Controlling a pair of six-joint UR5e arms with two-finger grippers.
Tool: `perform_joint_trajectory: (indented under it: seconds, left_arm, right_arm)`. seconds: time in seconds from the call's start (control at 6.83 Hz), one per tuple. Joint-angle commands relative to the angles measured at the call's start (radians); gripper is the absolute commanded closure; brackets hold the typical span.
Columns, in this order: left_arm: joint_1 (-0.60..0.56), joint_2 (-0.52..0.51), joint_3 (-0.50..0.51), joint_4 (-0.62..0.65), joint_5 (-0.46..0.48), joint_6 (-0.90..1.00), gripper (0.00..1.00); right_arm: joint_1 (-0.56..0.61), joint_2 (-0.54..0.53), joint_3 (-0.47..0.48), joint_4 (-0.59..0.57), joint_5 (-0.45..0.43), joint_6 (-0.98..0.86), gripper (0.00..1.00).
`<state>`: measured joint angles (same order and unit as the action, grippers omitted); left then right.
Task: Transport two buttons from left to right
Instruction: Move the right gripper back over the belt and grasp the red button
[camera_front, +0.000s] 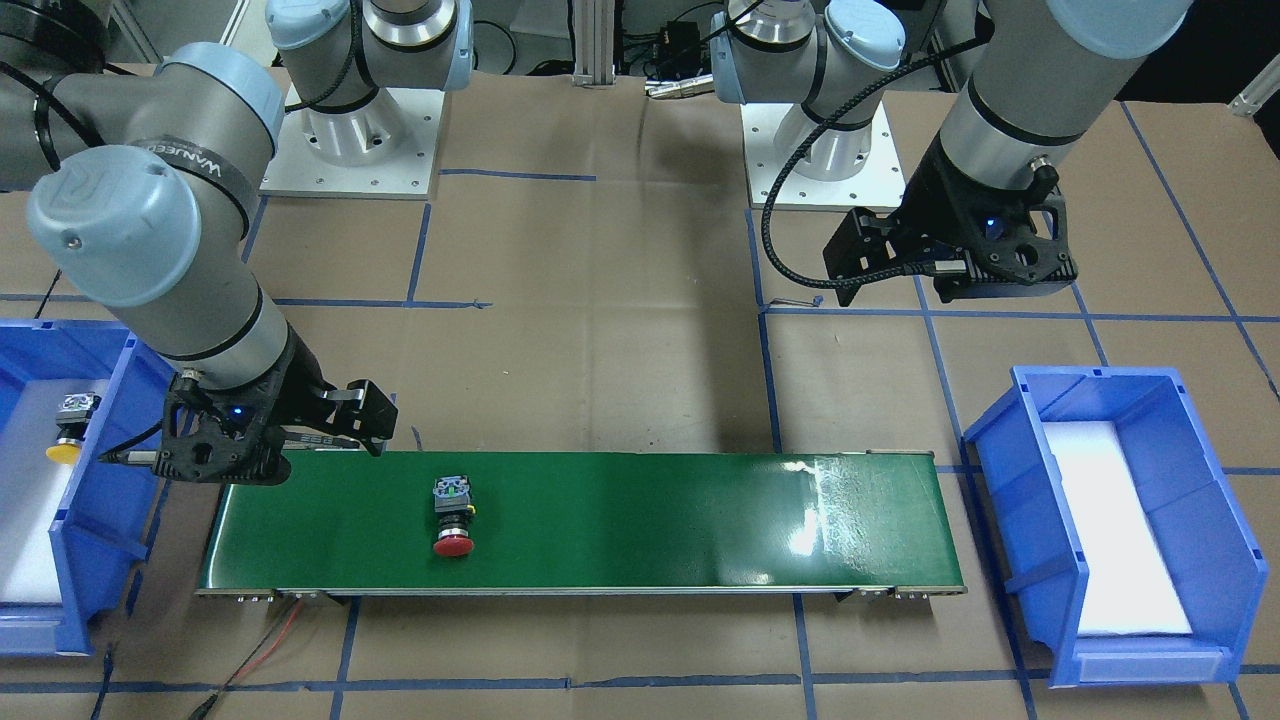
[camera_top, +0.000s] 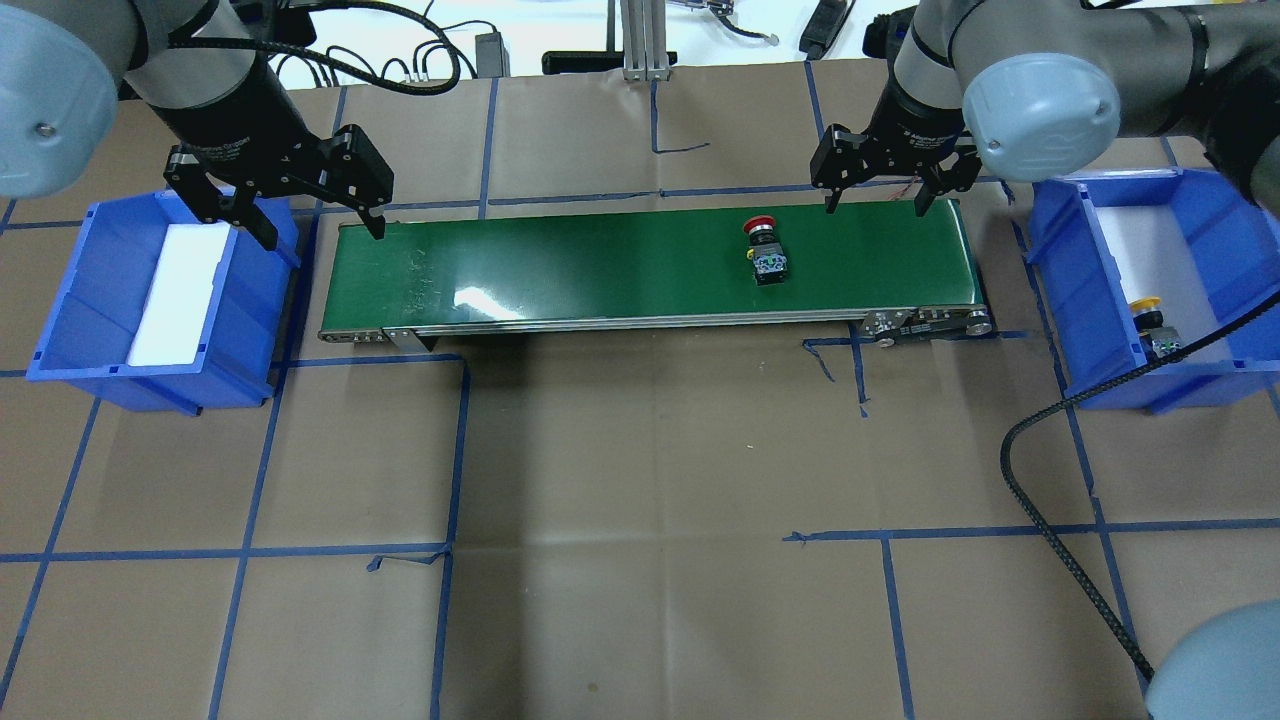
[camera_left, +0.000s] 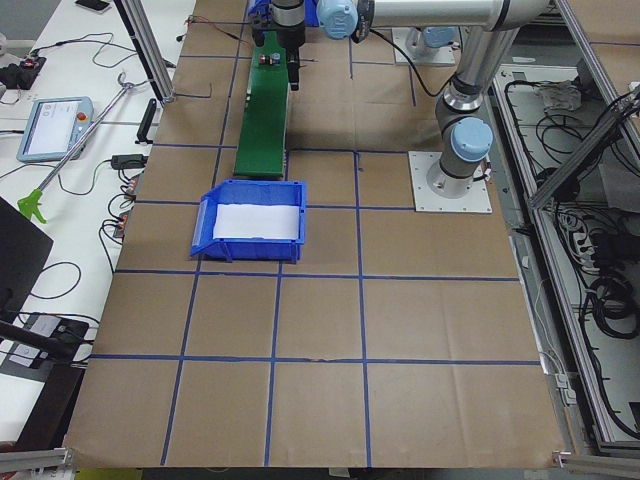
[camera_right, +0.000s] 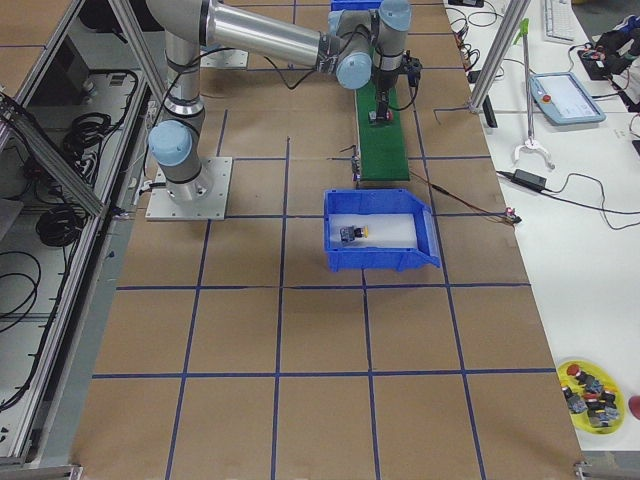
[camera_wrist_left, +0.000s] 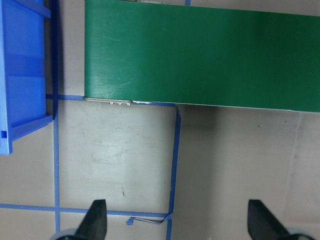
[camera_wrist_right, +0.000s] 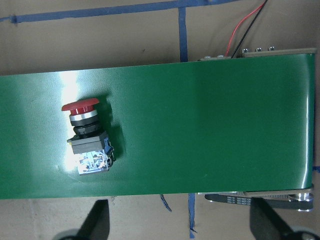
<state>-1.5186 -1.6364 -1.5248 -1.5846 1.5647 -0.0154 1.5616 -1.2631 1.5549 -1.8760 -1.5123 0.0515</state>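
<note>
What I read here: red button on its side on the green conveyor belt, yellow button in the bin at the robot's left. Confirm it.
Wrong on the bin. The overhead view shows the yellow button in the blue bin at the robot's right. The red button does lie on its side on the green conveyor belt.

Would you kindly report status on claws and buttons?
Both open, empty: left claw, right claw. On conveyor belt near right claw, red button; yellow button in right blue bin. Nothing in the way.
</note>
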Motion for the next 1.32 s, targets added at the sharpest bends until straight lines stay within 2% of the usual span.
perform_joint_trajectory:
  seconds: [0.0,0.29,1.17]
  left_arm:
    - [0.0,0.0,0.0,0.0,0.0,0.0,0.0]
    - [0.0,0.0,0.0,0.0,0.0,0.002,0.0]
    - [0.0,0.0,0.0,0.001,0.0,0.002,0.0]
  right_arm:
    - [0.002,0.04,0.001,-0.003,0.001,-0.001,0.01]
    - [0.014,0.079,0.001,-0.035,0.056,0.001,0.01]
    - [0.014,0.188,0.007,-0.101,0.05,-0.018,0.01]
